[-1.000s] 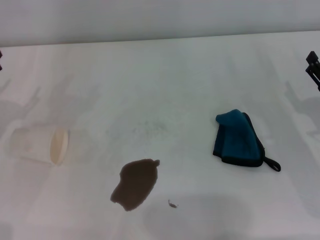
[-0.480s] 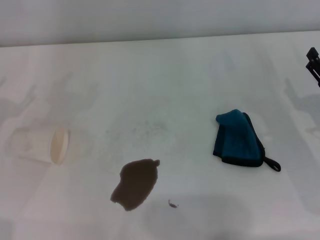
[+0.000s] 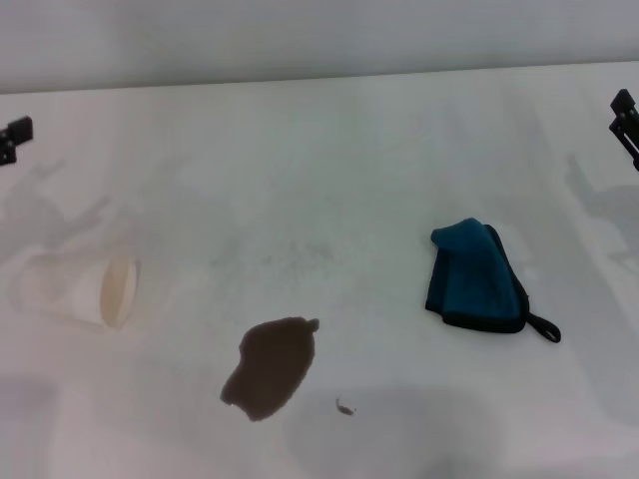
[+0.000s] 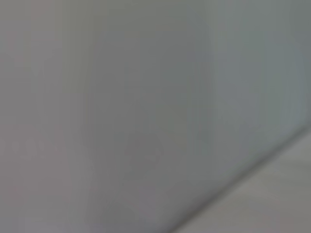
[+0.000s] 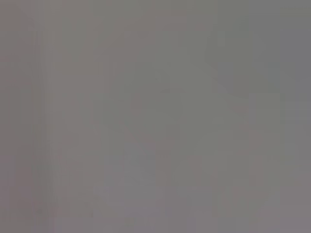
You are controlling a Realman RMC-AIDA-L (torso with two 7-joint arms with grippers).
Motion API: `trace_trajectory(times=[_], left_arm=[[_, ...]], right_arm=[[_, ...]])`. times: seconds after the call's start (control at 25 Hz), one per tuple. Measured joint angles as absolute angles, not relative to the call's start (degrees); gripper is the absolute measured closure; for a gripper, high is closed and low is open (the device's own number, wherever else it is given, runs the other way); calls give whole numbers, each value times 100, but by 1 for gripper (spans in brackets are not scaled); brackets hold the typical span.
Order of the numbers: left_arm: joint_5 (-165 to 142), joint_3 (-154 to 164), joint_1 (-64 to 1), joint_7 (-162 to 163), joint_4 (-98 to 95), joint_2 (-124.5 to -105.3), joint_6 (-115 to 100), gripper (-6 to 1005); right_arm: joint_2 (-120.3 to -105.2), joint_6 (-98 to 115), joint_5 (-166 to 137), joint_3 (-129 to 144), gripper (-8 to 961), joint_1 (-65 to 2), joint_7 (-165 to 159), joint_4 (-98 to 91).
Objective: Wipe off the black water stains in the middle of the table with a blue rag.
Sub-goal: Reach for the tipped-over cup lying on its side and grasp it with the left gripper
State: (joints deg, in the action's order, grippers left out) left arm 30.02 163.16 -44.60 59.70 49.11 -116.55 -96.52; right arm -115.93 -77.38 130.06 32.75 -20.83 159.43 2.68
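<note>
The water stains [image 3: 270, 365] form a dark brown blotch on the white table [image 3: 329, 160] at front centre, with a tiny speck [image 3: 344, 406] to its right. The blue rag [image 3: 473, 278] lies folded to the right of the blotch, its black loop tag [image 3: 543, 328] pointing to the front right. My left gripper [image 3: 12, 138] shows only as a black tip at the far left edge. My right gripper [image 3: 626, 125] shows only as a black tip at the far right edge. Both are far from the rag and the stains. The wrist views show only blank grey, but for a dark slanting edge in the left one.
A white paper cup [image 3: 78, 288] lies on its side at the left of the table, its mouth facing right. The table's far edge meets a grey wall at the top of the head view.
My left gripper's tip has come back into view at the far left edge. The right gripper's tip, the rag, the stains and the cup have not moved.
</note>
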Motion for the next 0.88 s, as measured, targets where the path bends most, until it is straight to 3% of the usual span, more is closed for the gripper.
trace_trajectory(times=[0.04,0.28,0.36,0.6,0.88], left_arm=[[3002,16316,-4460,5970,4911,-11655,-9652,119],[545,16324,-5399,6490,5540,-11214,-10354,119],[-61,16326,-5633,6507,5670,-11177,-10418,119],[-1253,16335,-6149,6264,5996,-11174,-10500,118],[-2014,16339,-6514,5147,6258,-11377,-10404,117]], right_arm=[[-11595,-7750,13010,3273,78,-2086,15940,268],[-11602,-7781,13025,3121,78,-2103,15930,276],[-11602,-7783,13025,3052,78,-2103,15929,289],[-11602,-7777,13026,3001,78,-2097,15926,357],[-11602,-7778,13027,2890,79,-2083,15925,372]])
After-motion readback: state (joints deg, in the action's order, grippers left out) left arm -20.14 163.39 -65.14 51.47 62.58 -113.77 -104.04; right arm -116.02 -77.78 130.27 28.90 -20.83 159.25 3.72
